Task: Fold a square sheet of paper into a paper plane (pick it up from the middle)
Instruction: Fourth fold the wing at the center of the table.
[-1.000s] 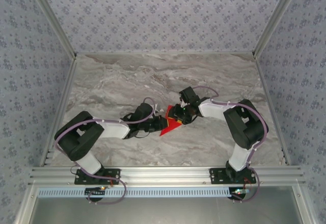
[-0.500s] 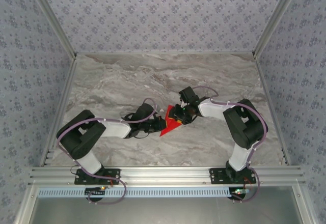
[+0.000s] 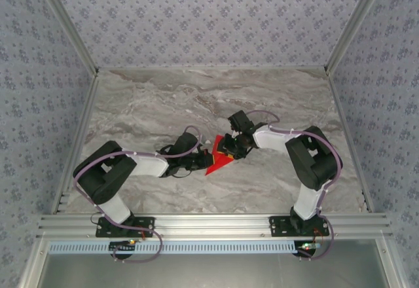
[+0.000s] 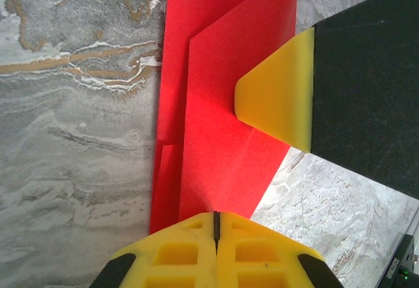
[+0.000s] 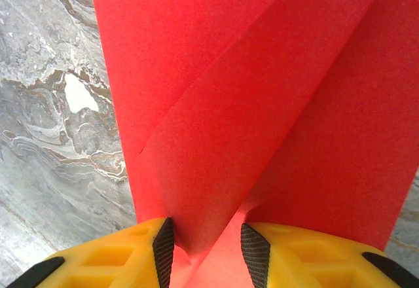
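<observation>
I'm looking at the paper (image 5: 275, 91) lying folded on the table (image 5: 46, 137). One raised fold is running down between the right gripper's (image 5: 203, 239) fingers (image 5: 111, 258) (yellow, standing apart), not clamped.

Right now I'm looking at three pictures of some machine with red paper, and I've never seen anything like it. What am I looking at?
Two robot arms are bolted at the near edge of a marble-patterned table. One picture looks down from above and behind them. The other two come from a camera on each wrist. A partly folded red paper sheet lies between the arms. On the left arm, the jaws are shut and seem to pinch the paper's edge. On the right arm, the jaws stand apart around a raised fold.
</observation>
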Robot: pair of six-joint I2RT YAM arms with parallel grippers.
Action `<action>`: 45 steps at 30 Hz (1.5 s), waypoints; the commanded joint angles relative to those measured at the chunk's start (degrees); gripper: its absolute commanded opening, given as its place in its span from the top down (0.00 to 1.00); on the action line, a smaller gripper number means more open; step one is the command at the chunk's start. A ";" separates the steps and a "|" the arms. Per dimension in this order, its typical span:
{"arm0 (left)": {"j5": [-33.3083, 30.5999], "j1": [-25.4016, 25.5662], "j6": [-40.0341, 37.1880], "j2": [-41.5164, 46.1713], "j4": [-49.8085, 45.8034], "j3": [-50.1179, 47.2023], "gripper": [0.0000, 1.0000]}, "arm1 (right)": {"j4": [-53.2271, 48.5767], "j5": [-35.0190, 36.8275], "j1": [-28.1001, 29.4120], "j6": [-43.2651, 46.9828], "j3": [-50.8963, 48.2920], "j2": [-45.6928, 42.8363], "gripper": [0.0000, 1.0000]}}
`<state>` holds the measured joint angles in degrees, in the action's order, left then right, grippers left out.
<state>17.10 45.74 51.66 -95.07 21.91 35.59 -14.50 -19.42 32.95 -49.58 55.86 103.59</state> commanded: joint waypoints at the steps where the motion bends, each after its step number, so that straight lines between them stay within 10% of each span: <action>1: -0.67 -0.38 -1.29 -1.44 -1.92 1.41 0.93 | -7.47 9.75 0.20 -0.16 -3.50 8.54 0.59; 45: -1.65 -0.72 -3.33 -2.80 -8.39 3.20 0.94 | -11.54 8.81 1.50 0.78 1.64 14.59 0.54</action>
<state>16.25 45.36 49.91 -96.64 17.45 37.58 -23.49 -19.46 33.41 -49.69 62.63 107.96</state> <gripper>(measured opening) 0.062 0.456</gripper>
